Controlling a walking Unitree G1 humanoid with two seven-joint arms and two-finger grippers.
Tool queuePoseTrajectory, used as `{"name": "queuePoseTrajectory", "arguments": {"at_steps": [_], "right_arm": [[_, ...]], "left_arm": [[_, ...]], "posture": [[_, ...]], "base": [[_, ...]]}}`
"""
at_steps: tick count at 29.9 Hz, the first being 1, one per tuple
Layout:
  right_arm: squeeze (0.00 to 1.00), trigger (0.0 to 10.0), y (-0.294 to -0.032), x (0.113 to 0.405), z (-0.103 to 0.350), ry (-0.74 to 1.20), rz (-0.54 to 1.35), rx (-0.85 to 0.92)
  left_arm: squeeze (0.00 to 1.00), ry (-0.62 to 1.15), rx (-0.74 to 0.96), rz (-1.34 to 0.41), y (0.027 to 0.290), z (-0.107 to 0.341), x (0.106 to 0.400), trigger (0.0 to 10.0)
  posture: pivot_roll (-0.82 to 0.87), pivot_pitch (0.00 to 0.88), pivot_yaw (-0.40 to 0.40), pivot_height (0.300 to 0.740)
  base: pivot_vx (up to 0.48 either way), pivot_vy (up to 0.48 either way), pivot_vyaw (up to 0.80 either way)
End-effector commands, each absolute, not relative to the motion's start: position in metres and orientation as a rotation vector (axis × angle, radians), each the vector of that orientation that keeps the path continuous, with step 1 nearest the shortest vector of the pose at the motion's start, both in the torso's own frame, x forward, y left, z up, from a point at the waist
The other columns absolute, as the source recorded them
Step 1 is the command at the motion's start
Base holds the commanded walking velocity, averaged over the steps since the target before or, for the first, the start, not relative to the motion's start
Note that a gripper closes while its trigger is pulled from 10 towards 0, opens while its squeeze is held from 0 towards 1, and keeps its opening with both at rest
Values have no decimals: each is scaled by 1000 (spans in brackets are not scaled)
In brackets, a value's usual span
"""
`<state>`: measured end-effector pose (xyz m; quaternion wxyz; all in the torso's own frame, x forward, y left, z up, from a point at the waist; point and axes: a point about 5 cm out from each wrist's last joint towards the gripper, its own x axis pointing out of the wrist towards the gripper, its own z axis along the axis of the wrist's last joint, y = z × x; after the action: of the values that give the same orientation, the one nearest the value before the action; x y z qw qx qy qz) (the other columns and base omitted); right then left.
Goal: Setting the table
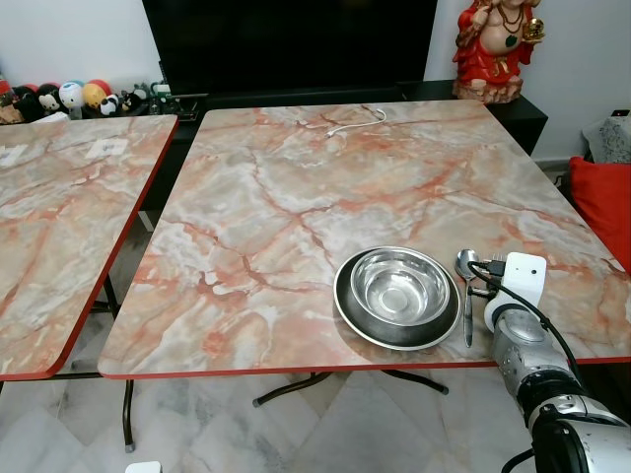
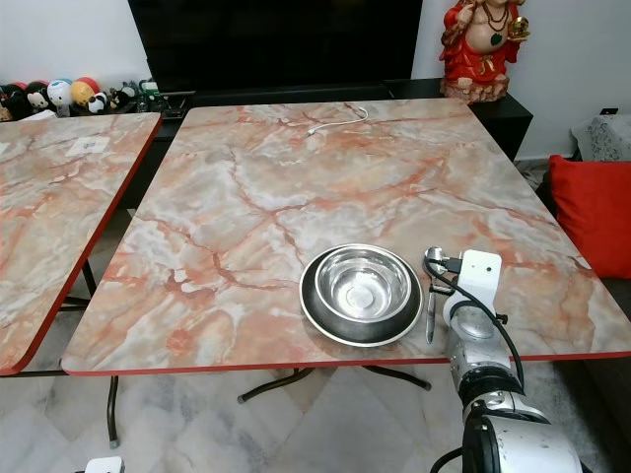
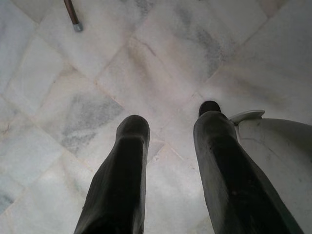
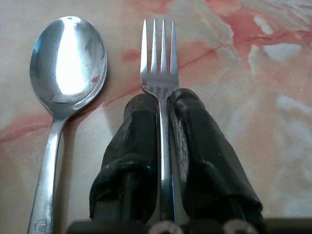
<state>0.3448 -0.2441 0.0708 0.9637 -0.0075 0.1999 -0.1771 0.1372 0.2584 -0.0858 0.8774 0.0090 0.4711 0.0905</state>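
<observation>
Head views: even, diffuse daylight is filling the scene; focus is holding sharp, no motion blur. The marble worktop (image 1: 296,197) is carrying a soft sheen at centre frame. The steel bowl (image 1: 399,286) is showing small bright highlights. The TV screen (image 1: 286,39) is reading near black along the top. Right wrist view: the spoon (image 4: 68,63) is glaring strongly in the upper left; the end effector fingers (image 4: 141,156) are sitting dark and slightly soft. Left wrist view: the floor (image 3: 146,73) is looking bright and washed out.

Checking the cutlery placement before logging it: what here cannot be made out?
- Fork: handle's far end hidden by the right tool; in the eye views the wrist covers it.
- Spoon: handle end cut off by the right wrist view's edge.
- Bowl: underside and the plate beneath mostly covered.
</observation>
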Motion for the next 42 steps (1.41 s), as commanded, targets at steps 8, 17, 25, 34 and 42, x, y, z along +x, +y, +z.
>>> {"name": "queuePoseTrajectory", "arguments": {"at_steps": [8, 17, 25, 34, 42], "right_arm": [[0, 10000, -245, 352, 85, 316, -366, 3], [0, 10000, -245, 354, 106, 112, -393, -35], [0, 10000, -220, 342, 115, -88, -295, -61], [0, 10000, -193, 335, 134, -225, -201, -68], [0, 10000, -178, 332, 149, -284, -128, -53]], "left_arm": [[0, 998, 27, 189, 260, -86, 136, 10000], [0, 997, 22, 191, 259, -86, 136, 10000], [0, 1002, 27, 189, 260, -87, 134, 10000], [0, 1006, 23, 190, 259, -87, 134, 10000], [0, 1015, 29, 181, 259, -88, 133, 10000]], "posture": [[-33, 0, 52, 740], [-30, 0, 45, 740], [-40, 0, 45, 740], [-43, 0, 28, 740], [-46, 0, 23, 740]], "base": [[0, 0, 0], [0, 0, 0], [0, 0, 0], [0, 202, 0], [0, 480, 445]]}}
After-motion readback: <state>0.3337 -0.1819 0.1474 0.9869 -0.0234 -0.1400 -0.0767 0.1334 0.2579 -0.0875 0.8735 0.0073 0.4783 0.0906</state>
